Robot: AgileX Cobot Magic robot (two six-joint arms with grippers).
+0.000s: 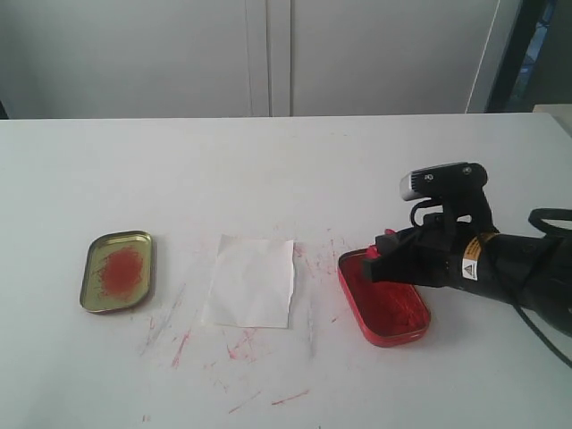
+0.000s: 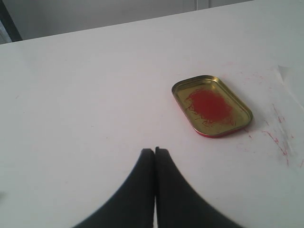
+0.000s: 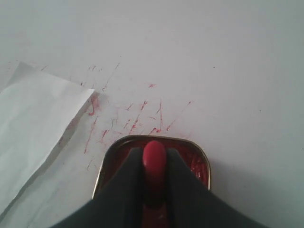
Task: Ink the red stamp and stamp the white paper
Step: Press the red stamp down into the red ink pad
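My right gripper [image 1: 382, 255] is shut on the red stamp [image 3: 154, 166], whose rounded knob handle shows between the two black fingers [image 3: 126, 183]. The red stamp [image 1: 385, 244] sits low over the far end of the oblong red ink tin [image 1: 382, 297]; its base is hidden, so contact with the ink cannot be told. The white paper [image 1: 251, 281] lies flat left of the tin, its corner [image 3: 42, 114] also in the right wrist view. My left gripper [image 2: 155, 151] is shut and empty above bare table; it is outside the exterior view.
A gold oblong tin [image 1: 118, 271] with a red smear lies at the table's left, seen also as the gold tin [image 2: 211, 105] beyond my left gripper. Red ink streaks [image 1: 237, 349] mark the white table [image 1: 268, 161] around the paper and ink tin [image 3: 199, 152].
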